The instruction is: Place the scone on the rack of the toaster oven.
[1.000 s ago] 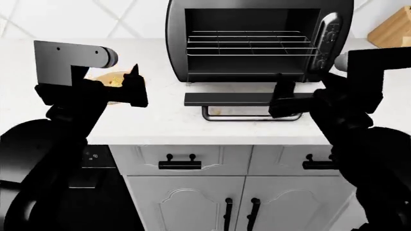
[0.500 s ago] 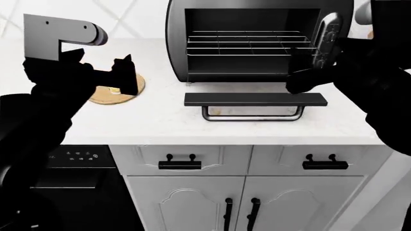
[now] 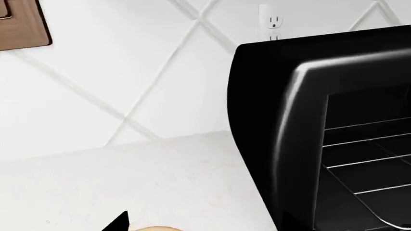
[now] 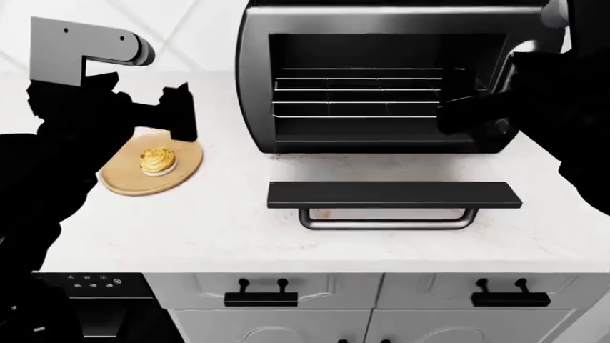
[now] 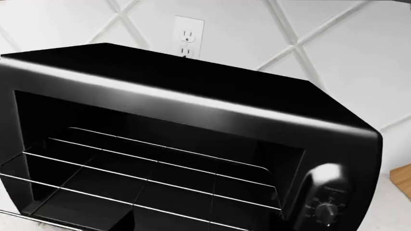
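Scone (image 4: 158, 161) sits untouched on its wooden plate (image 4: 119, 180), at nine o'clock from the toaster oven (image 4: 381, 78). Left hand (image 4: 157, 114) hangs spread just above it; whether the right hand (image 4: 458, 107) is clenched I cannot tell. Descend straight, pinch gently around the swirl.

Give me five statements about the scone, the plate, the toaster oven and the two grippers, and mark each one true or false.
1. The scone sits on the wooden plate. True.
2. The toaster oven has its door shut. False: the door is folded down flat on the counter.
3. The rack is bare. True.
4. The left gripper holds the scone. False: the scone lies on the plate, ungripped.
5. The plate is to the right of the toaster oven in the head view. False: it is to its left.
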Available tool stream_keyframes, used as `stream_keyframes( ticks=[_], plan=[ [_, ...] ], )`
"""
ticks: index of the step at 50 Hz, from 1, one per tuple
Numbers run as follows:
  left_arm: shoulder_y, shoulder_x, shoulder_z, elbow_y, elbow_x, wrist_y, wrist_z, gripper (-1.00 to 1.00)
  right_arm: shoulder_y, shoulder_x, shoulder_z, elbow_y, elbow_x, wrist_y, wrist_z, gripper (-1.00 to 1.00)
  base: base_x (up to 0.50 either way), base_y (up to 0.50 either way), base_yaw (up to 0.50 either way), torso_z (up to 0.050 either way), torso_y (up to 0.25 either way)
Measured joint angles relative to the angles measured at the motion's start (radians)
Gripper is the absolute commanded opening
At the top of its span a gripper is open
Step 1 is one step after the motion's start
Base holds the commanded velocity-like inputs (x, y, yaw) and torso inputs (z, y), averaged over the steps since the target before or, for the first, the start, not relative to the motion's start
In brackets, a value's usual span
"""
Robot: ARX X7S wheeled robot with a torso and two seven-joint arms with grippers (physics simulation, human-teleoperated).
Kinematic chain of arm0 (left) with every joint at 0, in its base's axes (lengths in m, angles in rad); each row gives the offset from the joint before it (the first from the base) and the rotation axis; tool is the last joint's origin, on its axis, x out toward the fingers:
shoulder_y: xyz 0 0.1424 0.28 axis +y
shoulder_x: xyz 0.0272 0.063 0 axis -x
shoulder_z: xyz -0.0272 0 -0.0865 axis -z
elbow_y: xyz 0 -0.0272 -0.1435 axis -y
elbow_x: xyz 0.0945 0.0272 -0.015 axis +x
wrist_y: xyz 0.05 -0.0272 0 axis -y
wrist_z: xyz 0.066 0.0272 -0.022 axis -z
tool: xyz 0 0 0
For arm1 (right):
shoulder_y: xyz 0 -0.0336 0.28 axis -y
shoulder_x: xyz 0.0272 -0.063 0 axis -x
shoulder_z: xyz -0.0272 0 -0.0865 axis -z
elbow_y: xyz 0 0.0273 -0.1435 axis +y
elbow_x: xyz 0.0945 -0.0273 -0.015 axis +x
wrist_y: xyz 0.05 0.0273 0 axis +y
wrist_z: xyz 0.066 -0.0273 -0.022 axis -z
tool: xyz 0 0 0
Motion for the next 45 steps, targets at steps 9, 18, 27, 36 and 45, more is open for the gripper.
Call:
stream_keyframes(
  ticks=[9, 18, 27, 36, 45],
  plan=[
    [0.006, -0.014, 0.008, -0.017, -0.001, -0.001, 0.001, 1.0, -0.011, 0.004, 0.012, 0.0, 0.044, 0.028, 0.032, 1.0, 0.24, 0.0, 0.0, 0.0, 0.0],
    [0.018, -0.027, 0.018, -0.035, 0.0, 0.003, 0.001, 1.0, -0.014, 0.013, 0.004, -0.007, 0.061, 0.026, 0.046, 1.0, 0.23, 0.0, 0.0, 0.0, 0.0],
    [0.03, -0.038, 0.027, -0.045, -0.001, 0.012, 0.001, 1.0, -0.013, 0.025, -0.001, -0.012, 0.081, 0.021, 0.056, 1.0, 0.28, 0.0, 0.0, 0.0, 0.0],
    [0.038, -0.043, 0.025, -0.053, -0.005, -0.006, -0.003, 1.0, -0.016, 0.034, 0.034, -0.021, 0.157, 0.054, 0.115, 1.0, 0.03, 0.0, 0.0, 0.0, 0.002],
    [0.047, -0.051, 0.011, -0.061, -0.013, -0.038, -0.009, 1.0, -0.021, 0.065, 0.076, -0.029, 0.34, 0.087, 0.255, 1.0, 0.0, 0.0, 0.0, 0.0, 0.0]
  ],
)
